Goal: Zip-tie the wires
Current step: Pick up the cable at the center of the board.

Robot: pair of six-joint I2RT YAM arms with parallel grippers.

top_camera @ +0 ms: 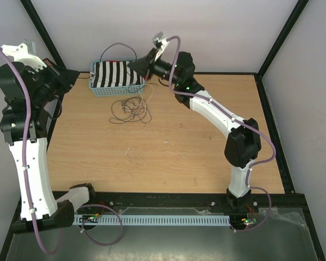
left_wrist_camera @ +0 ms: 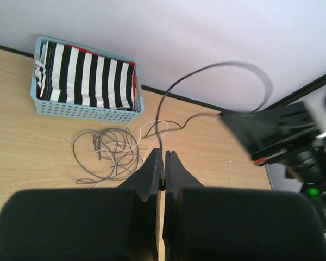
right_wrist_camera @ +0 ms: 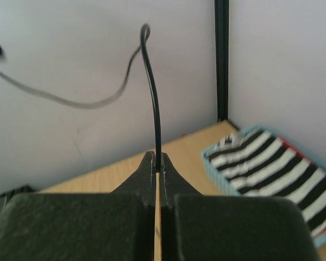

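**Both grippers pinching one dark strand; remaining wires lying loose by the basket**

Top view: the wooden table (top_camera: 168,152) is carrying everything in the scene.

- The left arm (top_camera: 30,157) is standing tall at the table's 9 o'clock edge.
- The right arm (top_camera: 217,111) is reaching from 5 o'clock across to the 11 o'clock area.
- A pale blue mesh basket (top_camera: 115,91) is sitting at 11 o'clock, close to the back wall. A black-and-white striped cloth (top_camera: 117,74) is filling it.

The wires (top_camera: 131,107) are lying on the table in a loose pile of curling loops. They are just beside the basket, at its 6 o'clock side. Most are dark and a few are pale. Whether any strand is touching the basket wall I cannot tell.

One dark strand (top_camera: 119,44) is arching through the air above the basket, running between the two grippers.

- The left gripper (left_wrist_camera: 163,157) is hanging at the basket's 9 o'clock. Its fingers are pressed together and pinching the strand at their tips.
- The right gripper (right_wrist_camera: 157,160) is hovering over the basket's 2 o'clock corner. It is likewise closed tight on the strand, which is rising straight toward 12 o'clock from the fingertips and then curving off toward 9 o'clock.
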